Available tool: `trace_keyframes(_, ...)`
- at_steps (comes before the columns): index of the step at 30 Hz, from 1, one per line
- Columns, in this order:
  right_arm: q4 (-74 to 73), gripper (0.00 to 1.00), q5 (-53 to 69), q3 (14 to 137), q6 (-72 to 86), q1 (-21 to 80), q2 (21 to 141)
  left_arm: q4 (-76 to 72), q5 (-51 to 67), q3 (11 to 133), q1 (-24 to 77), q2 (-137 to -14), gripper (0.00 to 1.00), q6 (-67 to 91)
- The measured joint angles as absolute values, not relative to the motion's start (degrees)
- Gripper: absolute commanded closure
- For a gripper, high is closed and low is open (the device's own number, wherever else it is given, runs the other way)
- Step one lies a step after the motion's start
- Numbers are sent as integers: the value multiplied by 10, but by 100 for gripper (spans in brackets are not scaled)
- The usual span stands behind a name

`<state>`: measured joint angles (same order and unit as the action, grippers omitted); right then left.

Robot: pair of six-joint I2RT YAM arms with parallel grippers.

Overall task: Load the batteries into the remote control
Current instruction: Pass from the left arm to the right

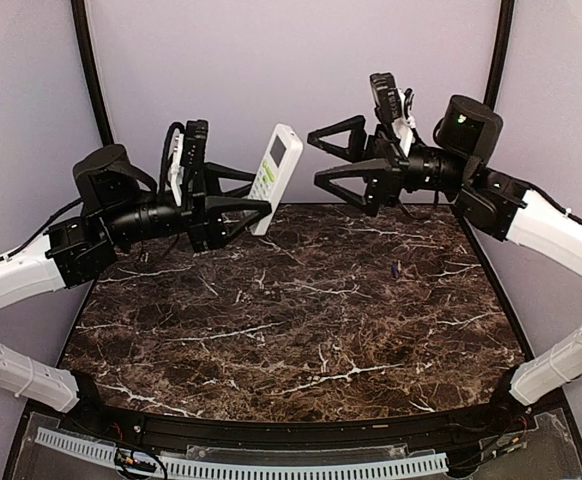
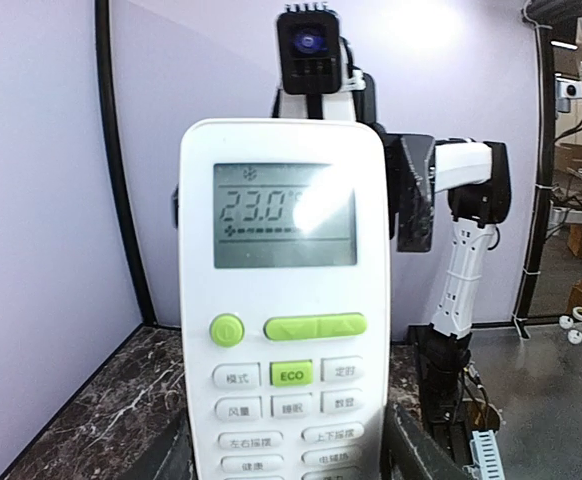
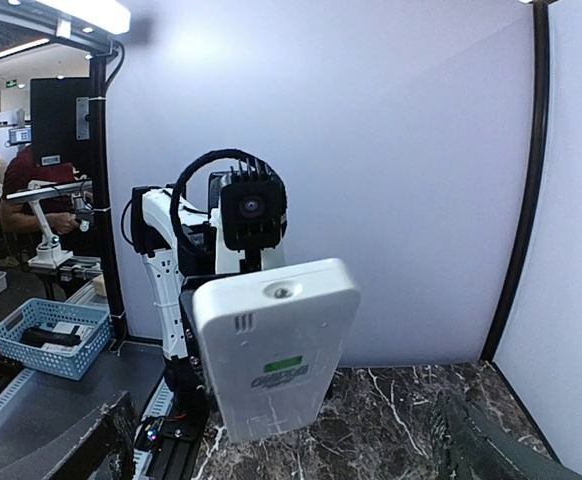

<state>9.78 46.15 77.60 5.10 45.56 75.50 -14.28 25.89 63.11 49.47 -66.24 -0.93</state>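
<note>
Top external view, Ben, near edge first: what's there?

Nearest, Ana, a slotted strip of white plastic runs along the front, with the two arm bases at either end. Beyond it lies the dark marbled table.

Anything for the job on that table?

One battery, a tiny dark bluish stick. It lies on the stone right of the middle and toward the back, touching nothing. It sits below the right gripper and well apart from the remote control.

So where is the remote?

In the air over the table's far edge, left of centre, tilted so its top leans right. The left gripper is clamped on its lower end.

Does the left wrist camera agree?

Yes. A dark finger shows on each side of the remote's bottom end, low in the view. Above them are white keys, then the green buttons, then the grey display, which reads 23.0 under a patch of glare. Behind the remote is the other arm's camera.

And the right gripper?

Spread wide and gripping nothing, pointing left at the remote from just beside it. In the right wrist view its fingers sit in the bottom corners. Between and beyond them is the remote's plain white back with a small green sticker. Farther left is a blue basket, and behind everything the pale lilac wall.
</note>
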Motion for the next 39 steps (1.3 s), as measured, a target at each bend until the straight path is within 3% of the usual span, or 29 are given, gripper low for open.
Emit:
trace_keyframes(3, 104, 1, 482, 795, 43, 478, 790, -150, 271, 623, 519, -662, 100, -11)
trace_keyframes(5, 105, 8, 490, 806, 34, 500, 806, -152, 279, 618, 529, -663, 100, -11)
trace_keyframes(13, 113, 61, 507, 823, 22, 526, 817, -170, 298, 617, 536, -663, 100, -13)
trace_keyframes(19, 115, 89, 507, 824, 22, 529, 818, -175, 300, 613, 536, -663, 99, -10)
trace_keyframes(21, 114, 91, 506, 824, 22, 529, 818, -175, 300, 613, 536, -663, 57, -9)
trace_keyframes(22, 113, 93, 505, 824, 22, 529, 818, -175, 299, 613, 536, -663, 28, -9)
trace_keyframes(24, 106, 100, 498, 825, 20, 529, 817, -175, 295, 611, 536, -663, 10, -10)
trace_keyframes(27, 65, 100, 448, 834, 18, 534, 817, -165, 269, 611, 536, -663, 5, -16)
trace_keyframes(39, -137, 100, 22, 966, 37, 602, 850, -23, 50, 681, 536, -706, 17, -53)
